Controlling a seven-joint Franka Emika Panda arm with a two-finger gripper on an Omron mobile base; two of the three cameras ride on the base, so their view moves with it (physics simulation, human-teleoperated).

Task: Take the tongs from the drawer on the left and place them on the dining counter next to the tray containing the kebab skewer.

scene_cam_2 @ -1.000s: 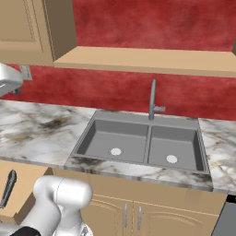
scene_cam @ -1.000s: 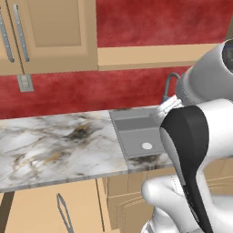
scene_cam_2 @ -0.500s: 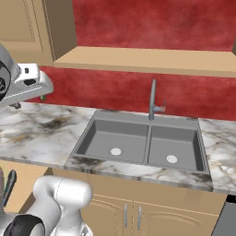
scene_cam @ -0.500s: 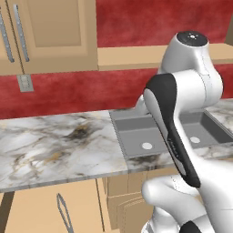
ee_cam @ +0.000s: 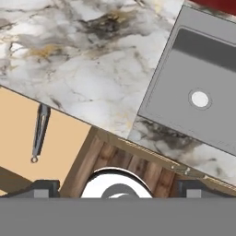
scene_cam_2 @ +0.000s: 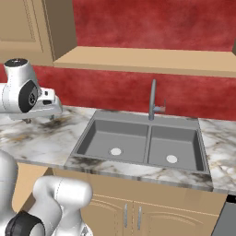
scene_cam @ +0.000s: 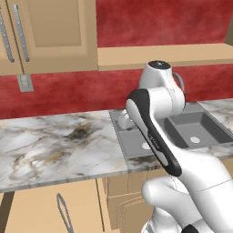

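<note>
Hand view shows the gripper (ee_cam: 118, 189) spread wide and empty above the worktop (ee_cam: 87, 69), so the reach is under way; next, descend onto the tongs (ee_cam: 39, 131) lying in the open drawer (ee_cam: 27, 143).

Raised arm, gripper (ee_cam: 118, 186) wide open

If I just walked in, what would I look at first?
Probably the big white robot arm rising in front of the red wall, bending over the marble worktop. Next, the grey double sink with its tall faucet. Down low, slim grey tongs lie in the open drawer.
</note>
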